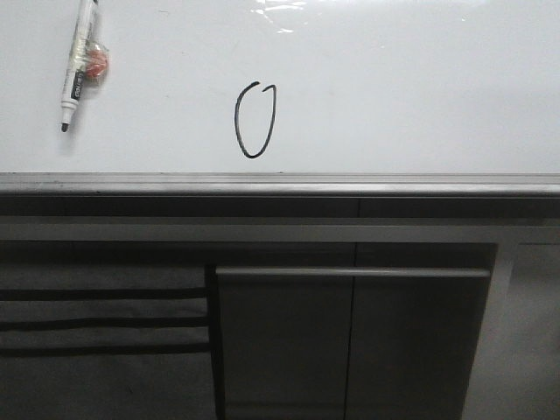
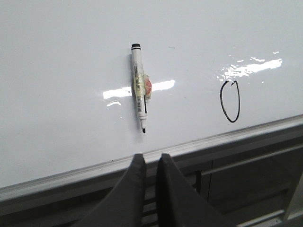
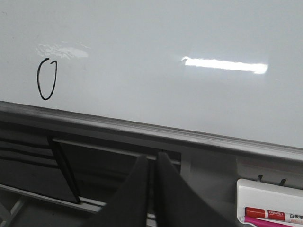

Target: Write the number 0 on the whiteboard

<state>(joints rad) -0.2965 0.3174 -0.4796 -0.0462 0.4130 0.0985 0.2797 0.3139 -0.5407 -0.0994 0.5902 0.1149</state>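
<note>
The whiteboard (image 1: pixel 420 96) is glossy white with a grey metal rim (image 1: pixel 280 183) along its near edge. The number 0 (image 1: pixel 255 121) is a thin black narrow oval near the board's near edge; it also shows in the left wrist view (image 2: pixel 230 100) and the right wrist view (image 3: pixel 47 79). A white marker pen (image 1: pixel 79 63) lies uncapped on the board at far left, tip toward me, also seen in the left wrist view (image 2: pixel 138 87). My left gripper (image 2: pixel 151 160) is shut and empty, off the board's near edge. My right gripper (image 3: pixel 151 158) is shut and empty, below the rim.
Dark grey cabinet panels (image 1: pixel 350 341) with a metal handle bar (image 1: pixel 350 272) lie below the board's rim. A white holder (image 3: pixel 270 203) with red and pink markers sits at the right, below the rim.
</note>
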